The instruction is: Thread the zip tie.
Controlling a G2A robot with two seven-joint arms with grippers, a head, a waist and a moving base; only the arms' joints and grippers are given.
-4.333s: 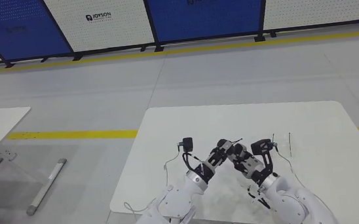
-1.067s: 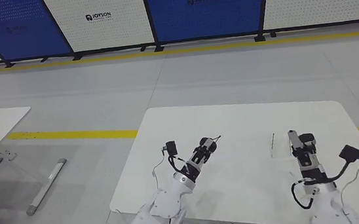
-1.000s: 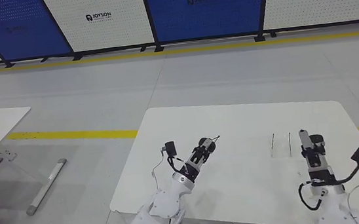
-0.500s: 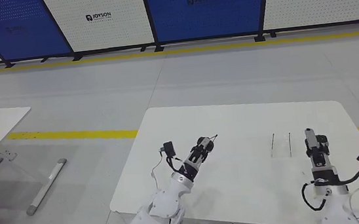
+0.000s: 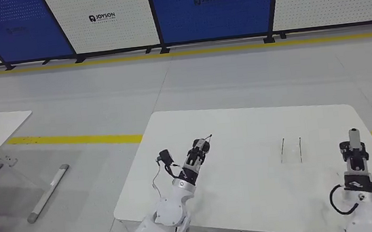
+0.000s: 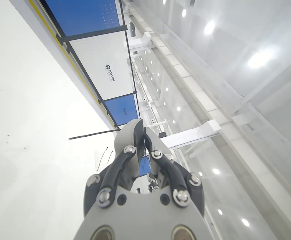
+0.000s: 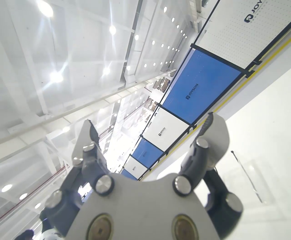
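White rectangular surface (image 5: 241, 120) is seen on a grey floor, backed by blue and white perforated wall panels (image 5: 212, 7) and a yellow floor line (image 5: 72, 139).

Left arm is stretched forward from the near edge over the left part of the surface. Left gripper (image 5: 203, 145) is pitched upward, ceiling lights being seen past it in the left wrist view. Its fingers (image 6: 128, 136) are clenched on a thin black plastic zip tie (image 6: 92, 135). The tie's pointed tail is seen sticking out sideways from the fingertips, raised off the surface.

Right arm is set near the right edge of the surface, pointed away from the body, well apart from the left arm. Right gripper (image 5: 353, 132) is also pitched upward. Its fingers (image 7: 214, 134) are spread wide, nothing held.

Pair of loose black zip ties (image 5: 283, 149) is laid flat, side by side and roughly parallel, between the two grippers, nearer the right one.
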